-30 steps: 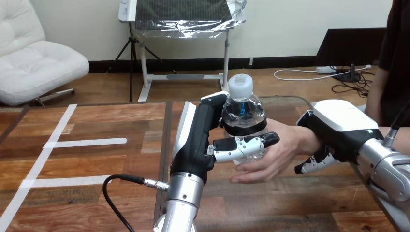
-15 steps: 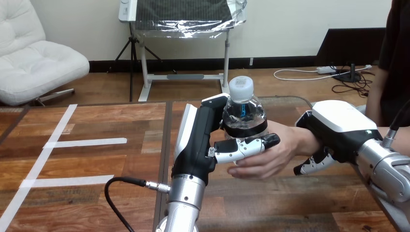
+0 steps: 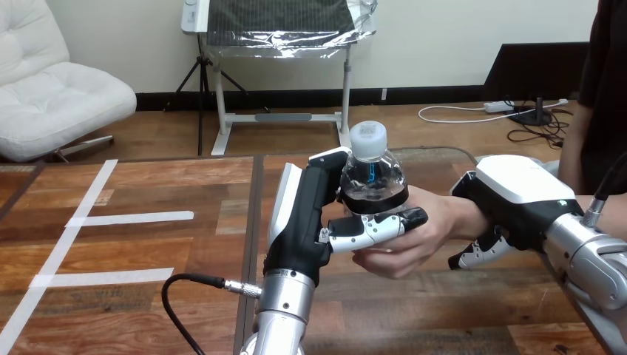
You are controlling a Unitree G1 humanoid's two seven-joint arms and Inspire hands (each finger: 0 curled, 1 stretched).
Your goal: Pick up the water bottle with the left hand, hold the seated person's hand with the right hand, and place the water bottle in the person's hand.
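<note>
Water bottle (image 3: 373, 176) is clamped in the left hand (image 3: 303, 216) and cupped by the person's hand (image 3: 423, 235), whose wrist is clasped by the right hand (image 3: 517, 194).

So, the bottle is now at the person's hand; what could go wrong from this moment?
1. The left hand grips the water bottle with its thumb across the front, while the person's hand cups only its base; opening too early might let the bottle tip onto the table.
2. That thumb lies close to the person's fingers and might pinch them on release.
3. The right hand wraps the person's wrist; a sudden pull could jolt the bottle.
</note>
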